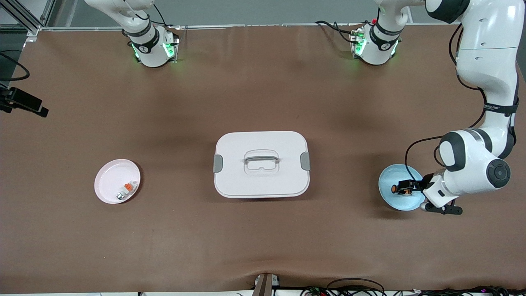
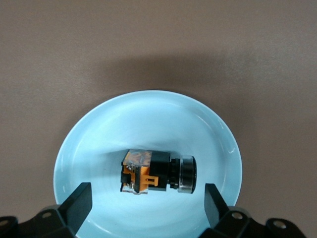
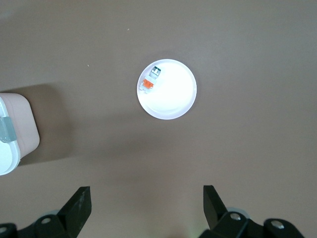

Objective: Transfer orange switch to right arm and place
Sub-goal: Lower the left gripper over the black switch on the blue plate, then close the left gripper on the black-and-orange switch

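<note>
Brown table cover (image 1: pixel 164 246) lit evenly; grey wall strip (image 1: pixel 263 10) along top; aluminium frame (image 1: pixel 24 16) at corner.

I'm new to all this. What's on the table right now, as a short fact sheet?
orange switch: lying on its side in the blue plate, toward the left arm's end
left gripper: open, low over the switch
pink plate: holds a small grey-white piece with orange tab
white lidded box: mid-table, closed
right gripper: open, high above the table, waiting

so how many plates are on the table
2. A light blue plate at the left arm's end of the table holds the orange switch, under the left gripper. A pink plate at the right arm's end holds a small grey-white piece. None looks hidden.
</note>
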